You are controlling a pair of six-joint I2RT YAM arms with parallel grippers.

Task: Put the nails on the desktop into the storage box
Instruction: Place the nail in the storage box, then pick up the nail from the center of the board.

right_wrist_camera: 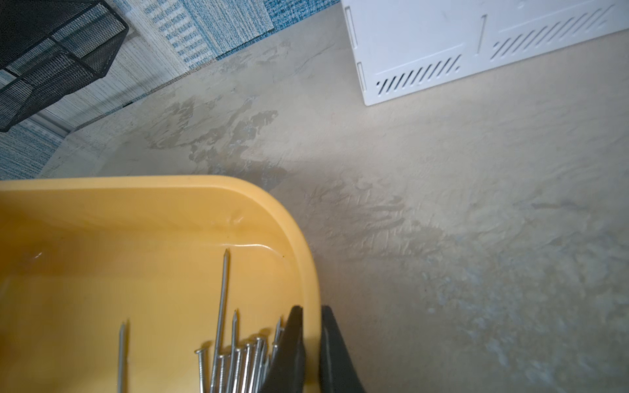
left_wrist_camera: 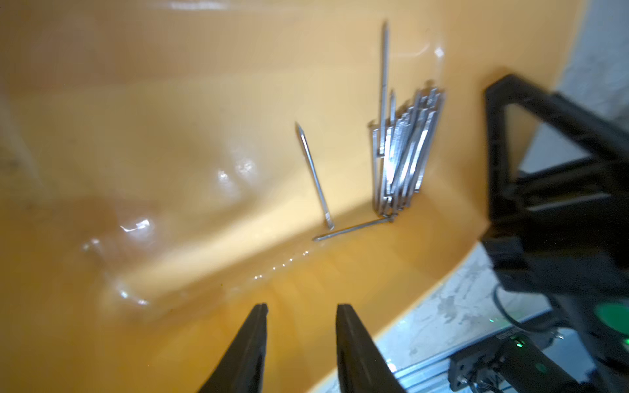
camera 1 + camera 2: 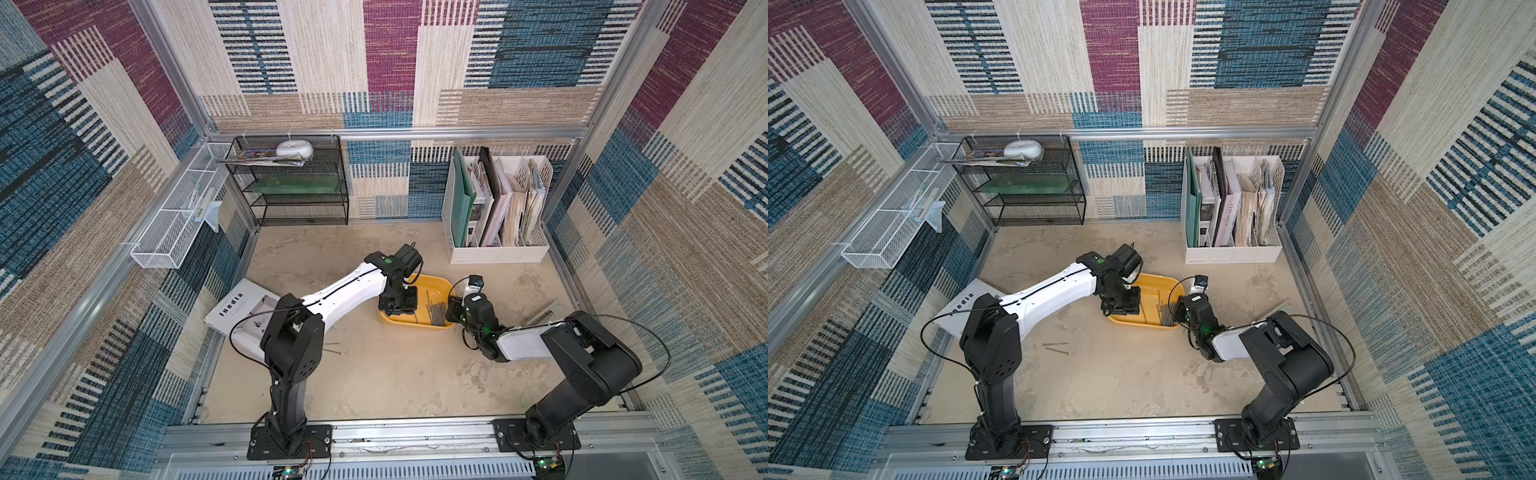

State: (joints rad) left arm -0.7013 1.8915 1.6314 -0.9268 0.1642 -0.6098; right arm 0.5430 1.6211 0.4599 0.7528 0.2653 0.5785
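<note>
The yellow storage box (image 3: 437, 281) (image 3: 1158, 280) sits mid-desktop (image 3: 395, 374). Inside it, a bundle of grey nails (image 2: 405, 153) (image 1: 238, 360) lies against one wall, with two loose nails (image 2: 315, 177) beside it. Two more nails (image 3: 1058, 348) (image 3: 333, 352) lie on the desktop near the left arm's elbow. My left gripper (image 2: 303, 308) (image 3: 397, 309) hangs open over the box's floor with nothing between its fingers. My right gripper (image 1: 311, 309) (image 3: 451, 313) is shut on the box's rim (image 1: 311, 272), one finger inside and one outside.
A white magazine (image 3: 241, 307) lies under the left arm. At the back stand a black mesh shelf (image 3: 299, 183) and a white file organiser (image 3: 498, 216). A white mesh basket (image 3: 174, 224) hangs on the left wall. A metal strip (image 3: 544, 311) lies at the right.
</note>
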